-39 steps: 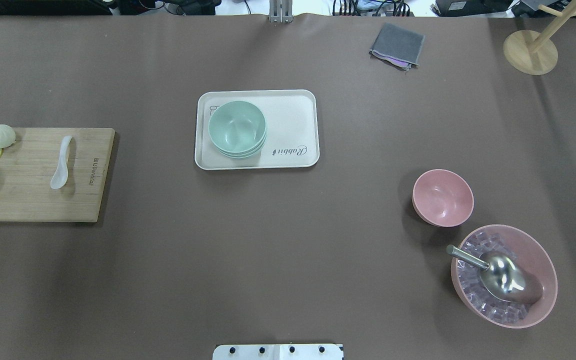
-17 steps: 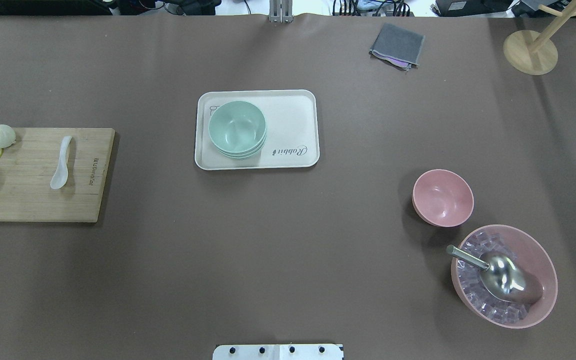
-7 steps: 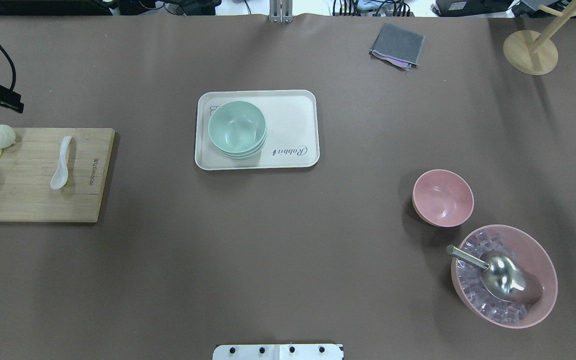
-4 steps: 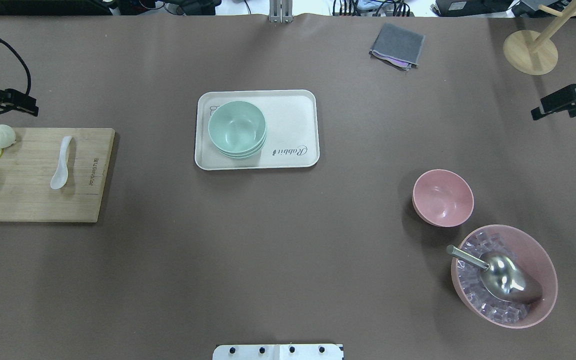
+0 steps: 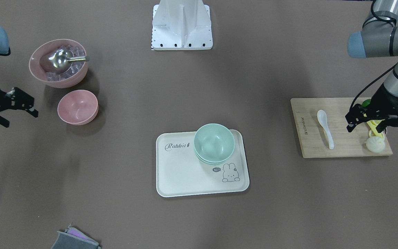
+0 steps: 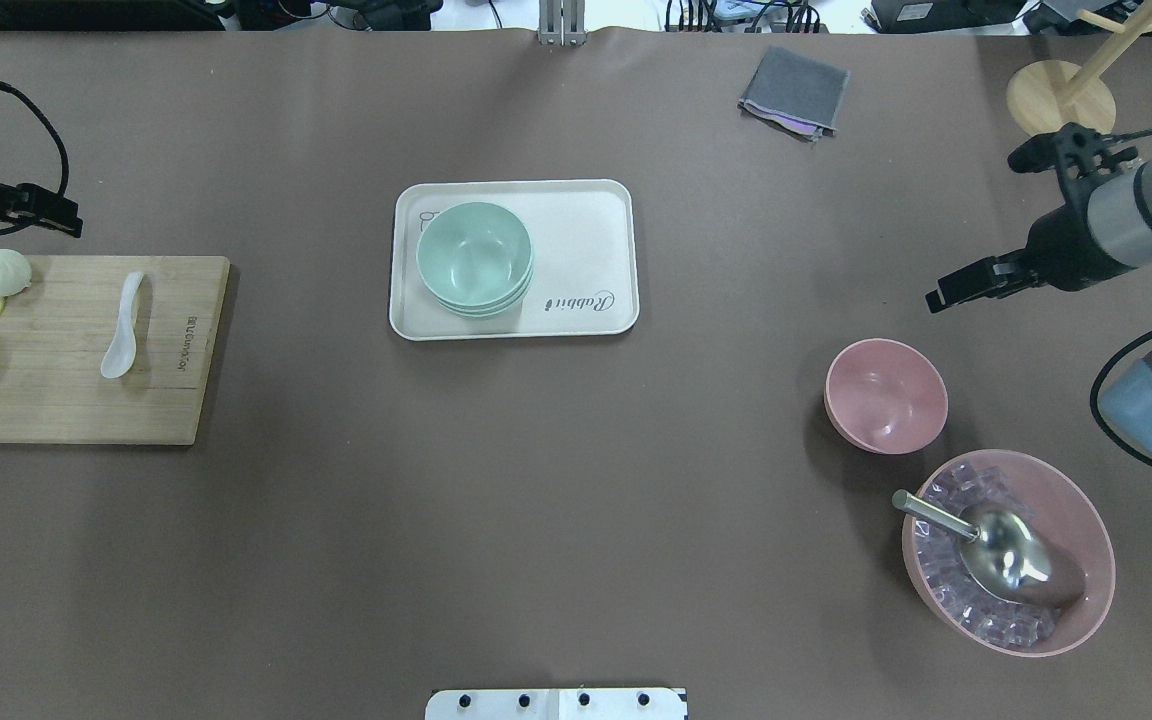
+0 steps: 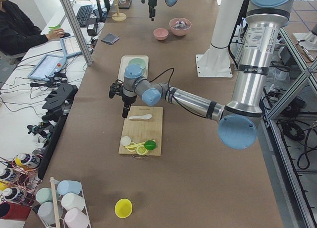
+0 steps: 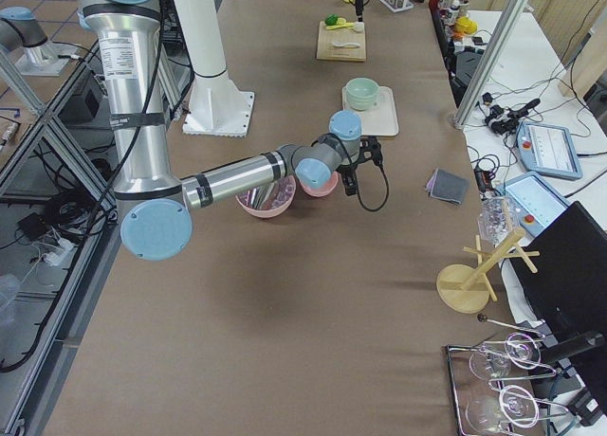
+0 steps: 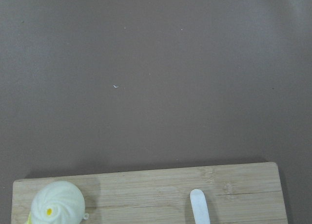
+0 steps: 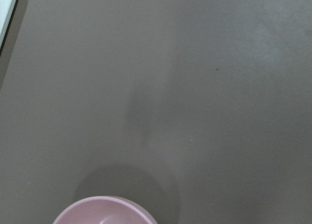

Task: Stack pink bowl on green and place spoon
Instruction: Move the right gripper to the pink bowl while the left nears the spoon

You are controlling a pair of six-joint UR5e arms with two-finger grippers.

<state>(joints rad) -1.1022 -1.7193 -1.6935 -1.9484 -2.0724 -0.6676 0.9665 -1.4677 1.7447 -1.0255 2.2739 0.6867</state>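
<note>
Over table (image 6: 576, 500), left gripper (image 5: 364, 128) and right gripper (image 5: 20, 118) hover, pointing down.

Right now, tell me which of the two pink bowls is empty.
The smaller pink bowl, nearer the tray. The larger pink bowl beside it holds ice cubes and a metal scoop.
</note>
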